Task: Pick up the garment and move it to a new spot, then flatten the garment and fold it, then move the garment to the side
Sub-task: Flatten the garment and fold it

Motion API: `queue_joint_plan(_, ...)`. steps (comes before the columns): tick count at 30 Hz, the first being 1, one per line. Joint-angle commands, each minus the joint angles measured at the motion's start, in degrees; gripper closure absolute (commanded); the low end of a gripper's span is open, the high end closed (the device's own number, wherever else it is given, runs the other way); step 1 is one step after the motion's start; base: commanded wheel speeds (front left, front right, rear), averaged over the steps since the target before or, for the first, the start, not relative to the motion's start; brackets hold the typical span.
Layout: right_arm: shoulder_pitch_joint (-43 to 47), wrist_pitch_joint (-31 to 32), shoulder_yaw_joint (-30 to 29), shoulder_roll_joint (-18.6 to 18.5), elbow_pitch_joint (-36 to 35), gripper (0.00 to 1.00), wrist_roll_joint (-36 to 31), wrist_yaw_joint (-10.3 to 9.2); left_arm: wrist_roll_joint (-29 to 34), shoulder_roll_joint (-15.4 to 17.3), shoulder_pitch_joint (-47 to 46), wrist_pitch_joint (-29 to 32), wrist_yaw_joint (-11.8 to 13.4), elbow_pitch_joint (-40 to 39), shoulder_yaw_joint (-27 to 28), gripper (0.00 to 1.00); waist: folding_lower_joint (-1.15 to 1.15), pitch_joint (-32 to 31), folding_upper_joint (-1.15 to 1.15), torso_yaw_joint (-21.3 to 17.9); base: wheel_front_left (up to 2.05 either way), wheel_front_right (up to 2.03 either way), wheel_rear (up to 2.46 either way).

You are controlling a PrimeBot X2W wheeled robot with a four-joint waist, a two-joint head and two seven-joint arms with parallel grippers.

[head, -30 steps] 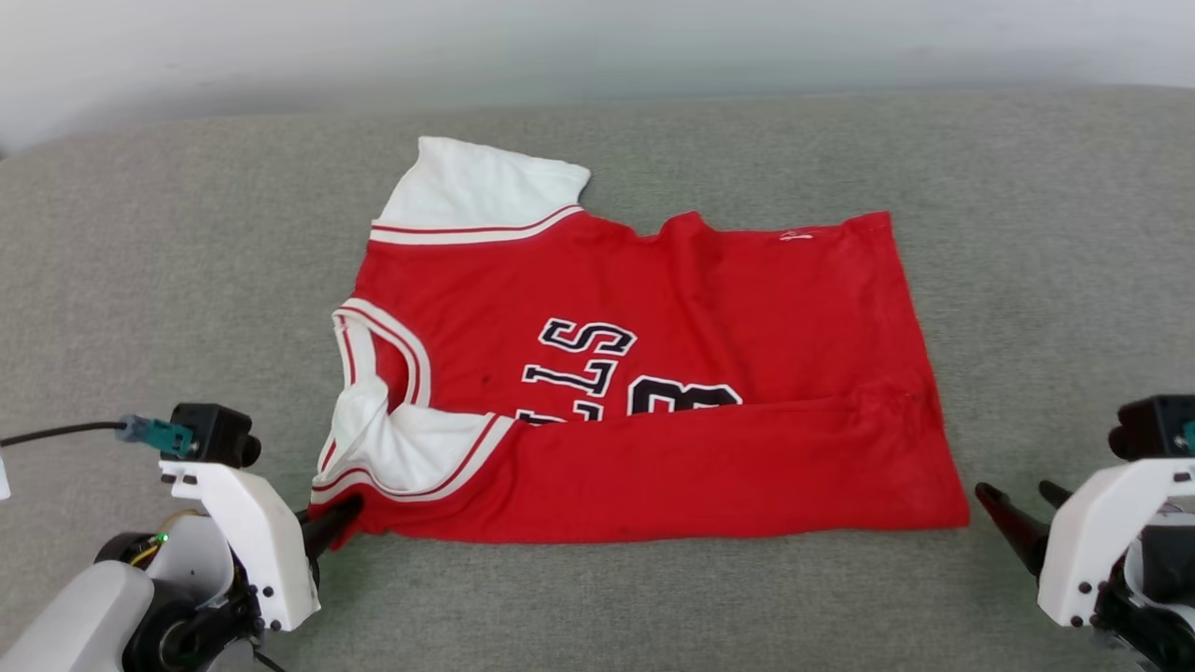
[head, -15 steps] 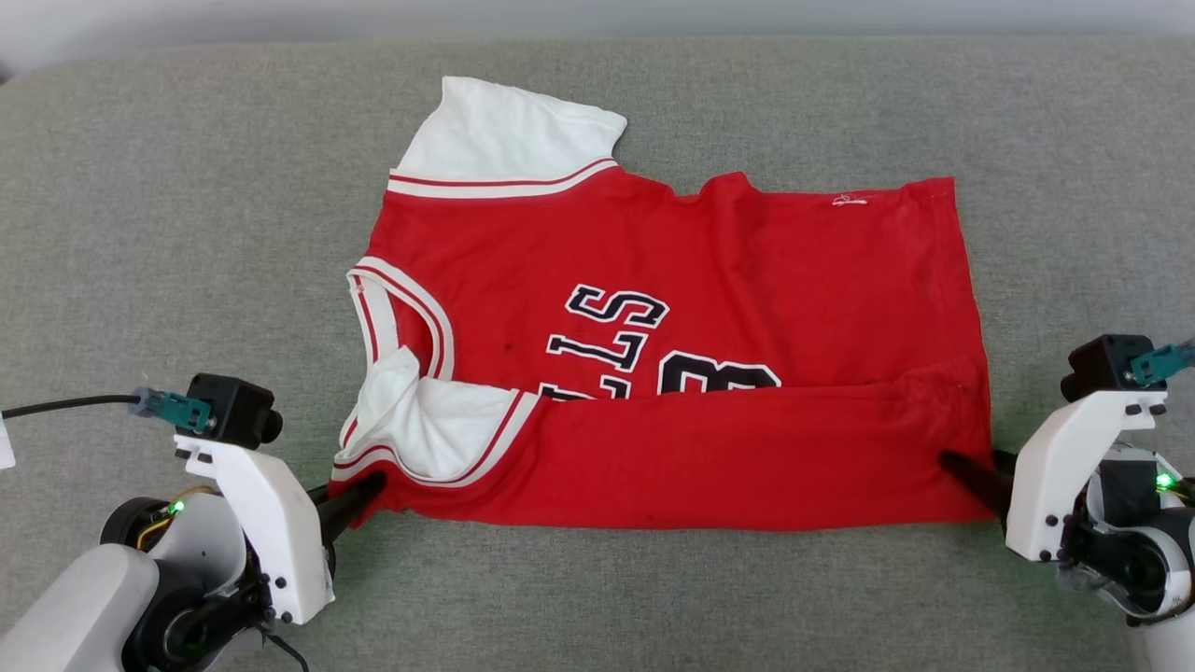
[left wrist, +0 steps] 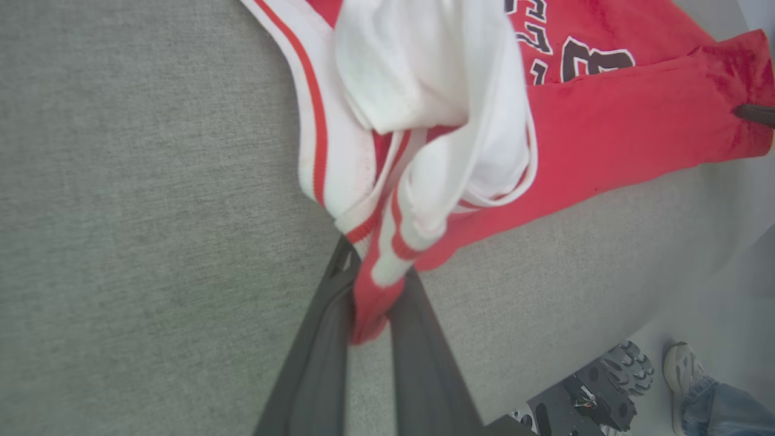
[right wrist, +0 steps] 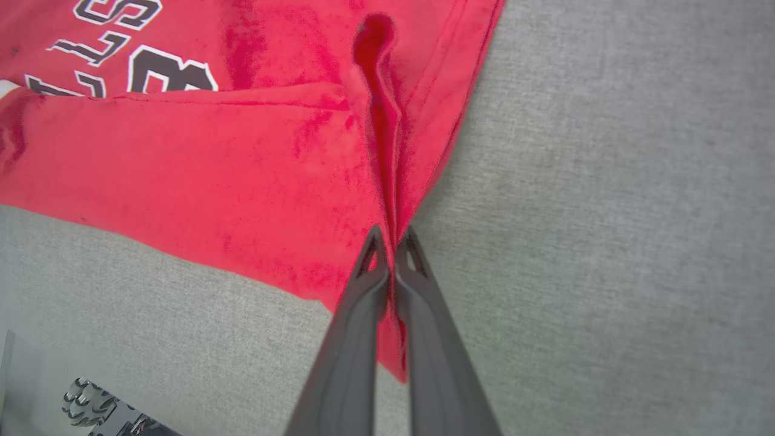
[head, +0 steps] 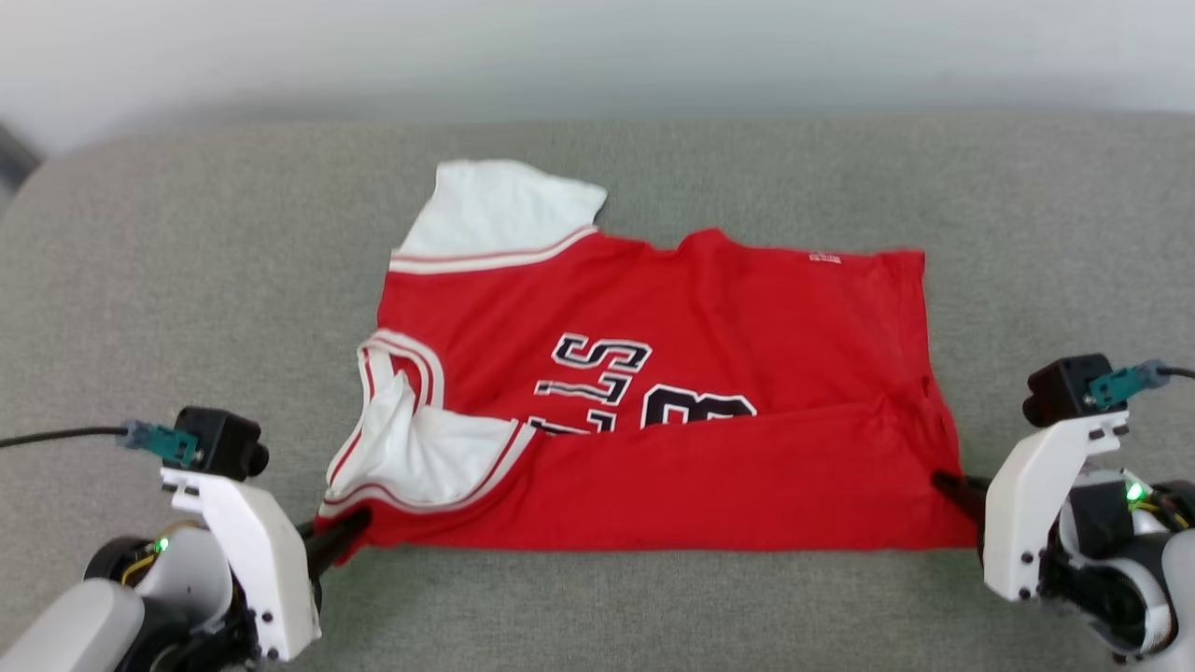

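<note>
Grey fabric-covered counter (head: 140,280) filled most of the scene, with a pale wall (head: 597,56) behind it. The garment (head: 709,308) lay mid-counter, front up, its near long edge folded over the lower part of the lettering. One white sleeve (head: 504,210) was spread at the far left. Left hand (head: 347,527): fingers nearly closed, pinching the striped trim at the near left corner. Right hand (head: 948,483): fingers pressed together on the near right corner, the red cloth bunched into a ridge ahead of them. Beyond the counter's edge, a person's shoe (left wrist: 681,363) stood on the floor.
</note>
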Motion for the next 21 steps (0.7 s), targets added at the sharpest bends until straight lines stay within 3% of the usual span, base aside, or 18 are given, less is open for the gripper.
queue_joint_plan(1, 1.5, -0.1, 0.5, -0.2, -0.9, 1.00, 0.3, -0.02, -0.3, 0.5, 1.6, 0.0, 0.7, -0.7, 0.1, 1.00, 0.00, -3.1, 0.00, -0.4, 0.00, 0.00, 0.00)
queue_joint_plan(12, 10.9, 2.2, 0.7, 0.2, -4.0, 1.00, 0.2, -0.02, -2.7, 3.0, 13.6, 0.6, 6.3, -5.6, 0.0, 1.00, 0.00, -9.9, 0.00, -0.7, 0.00, 0.00, 0.00)
queue_joint_plan(13, 11.8, 1.9, 0.5, 0.4, -3.7, 0.92, -0.1, -0.02, -2.8, 2.4, 14.1, 0.3, 6.5, -5.4, -0.2, 1.00, 0.00, -9.9, 0.00, -0.7, 0.00, 0.00, 0.00)
queue_joint_plan(14, 12.4, 1.3, 0.2, 0.8, -3.4, 0.33, -0.4, -0.02, -3.7, 1.3, 14.4, -0.1, 6.4, -5.0, -0.2, 0.76, 0.00, -9.9, 0.00, -0.7, 0.00, 0.00, 0.00)
queue_joint_plan(15, 13.1, 0.6, -0.1, 1.3, -3.0, 0.00, -0.4, -0.02, -3.8, 0.7, 14.6, -0.4, 6.1, -4.5, -0.4, 0.35, 0.00, -9.9, 0.00, -0.6, 0.00, 0.00, 0.00)
queue_joint_plan(16, 13.9, 0.0, -0.2, 1.3, -2.6, 0.00, -1.0, -0.02, -3.7, 0.5, 14.5, -0.9, 5.9, -3.7, -0.4, 0.00, 0.00, -9.9, 0.00, -0.5, 0.00, 0.00, 0.00)
queue_joint_plan(21, 14.9, -6.5, -0.4, 1.9, -3.1, 0.00, -3.3, -0.02, -2.3, -1.2, 12.4, -4.7, 4.2, -1.0, 0.3, 0.00, 0.00, -9.2, 0.00, -1.0, 0.00, 0.00, 0.00)
